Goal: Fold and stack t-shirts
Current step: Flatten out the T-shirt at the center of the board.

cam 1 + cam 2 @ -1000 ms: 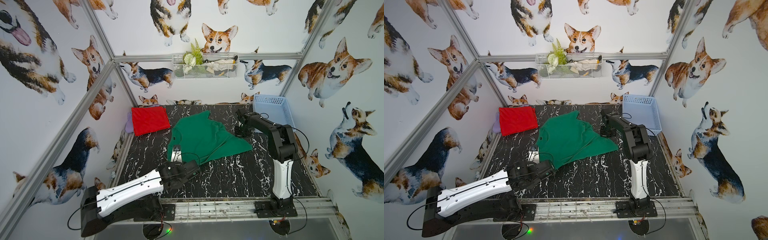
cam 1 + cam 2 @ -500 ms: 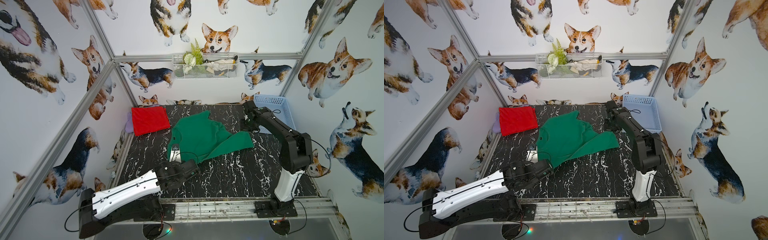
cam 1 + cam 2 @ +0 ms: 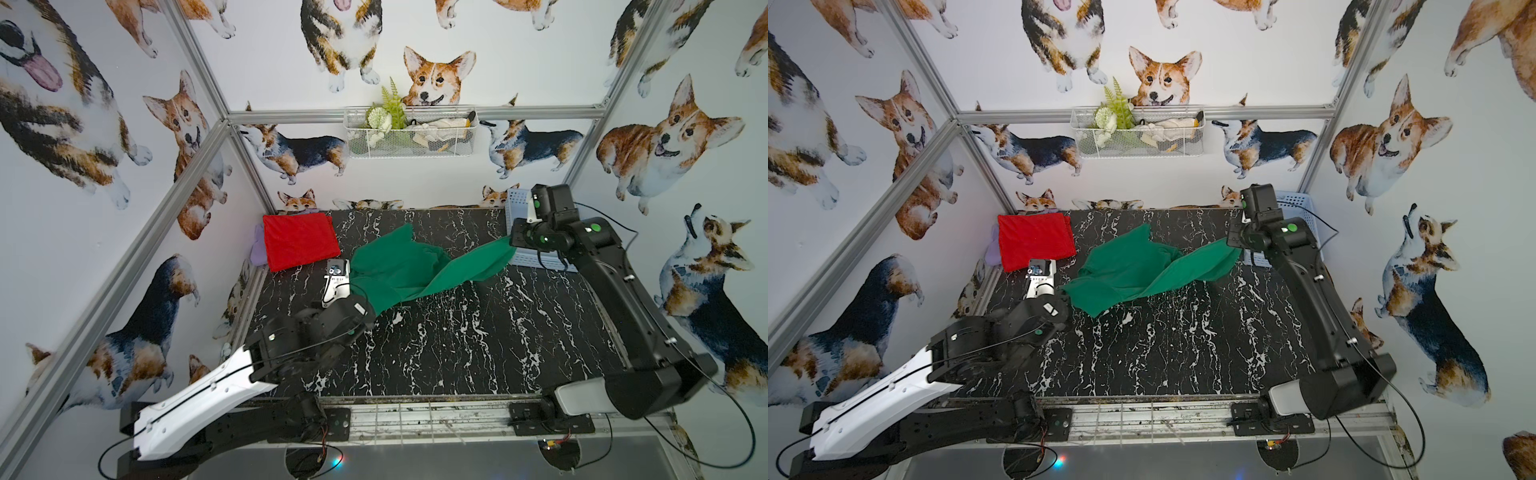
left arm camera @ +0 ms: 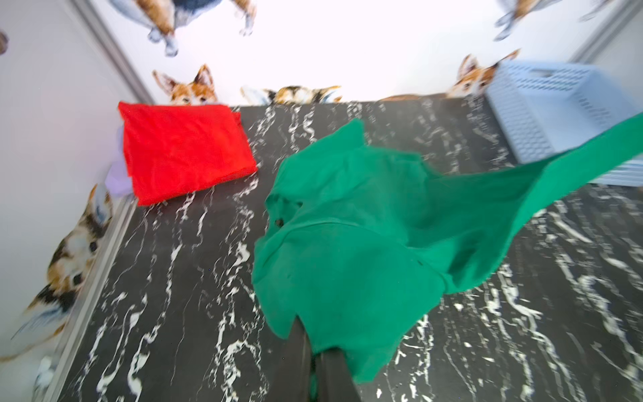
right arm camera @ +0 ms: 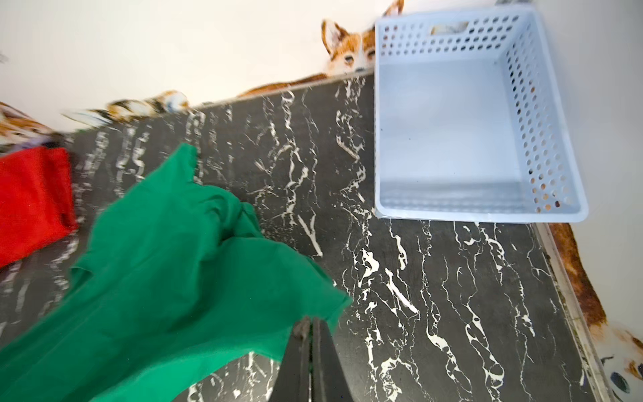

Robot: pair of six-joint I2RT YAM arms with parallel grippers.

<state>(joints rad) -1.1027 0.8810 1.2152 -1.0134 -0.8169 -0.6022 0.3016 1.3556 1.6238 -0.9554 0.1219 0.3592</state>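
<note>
My left gripper point(image 4: 315, 348) is clamped shut on the near corner of the dark green soft cloth t-shirt point(image 3: 399, 266), high over the black, white-veined marble-look table point(image 3: 457, 340). From there the shirt lies rumpled mid-table, and one band of it rises to my right gripper point(image 5: 311, 323). That gripper is pinched tight on the shirt's right edge, raised just in front of the pale blue perforated plastic basket point(image 5: 480, 217). The bright red folded cloth t-shirt point(image 3: 300, 240) lies in the far left corner, with a lilac cloth point(image 3: 257, 249) peeking out beneath it.
</note>
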